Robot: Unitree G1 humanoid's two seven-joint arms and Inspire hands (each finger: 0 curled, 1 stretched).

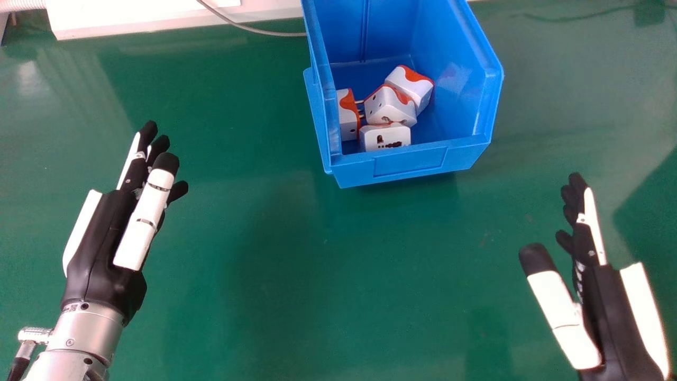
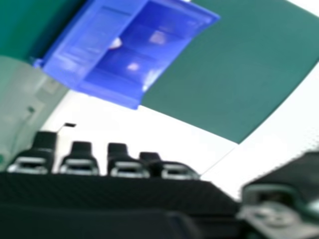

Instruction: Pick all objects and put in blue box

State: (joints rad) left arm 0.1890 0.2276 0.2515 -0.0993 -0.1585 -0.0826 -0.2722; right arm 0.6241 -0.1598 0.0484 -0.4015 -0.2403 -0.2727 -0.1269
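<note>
Four white-and-orange plug adapters [image 1: 390, 106] lie loosely heaped inside the blue box [image 1: 412, 164], at the end nearer me, one close to its left wall and one just behind the low front wall. They sit at odd angles, which I take to be fine, since the task asks for them to be in the box, not lined up. The box stands ahead of me and between my hands, its low side facing me, so either could reach over it easily. My left hand [image 1: 100, 238] is well apart from it, fingers straight and clamped on nothing; my right hand [image 1: 608, 312] is likewise straight-fingered, thumb spread away from the rest. Held wide like this over the green table [image 1: 291, 264], they are unlikely to knock the box (a careless wrist could nudge it). I judge the job done or nearly so, calling for little beyond keeping clear.
</note>
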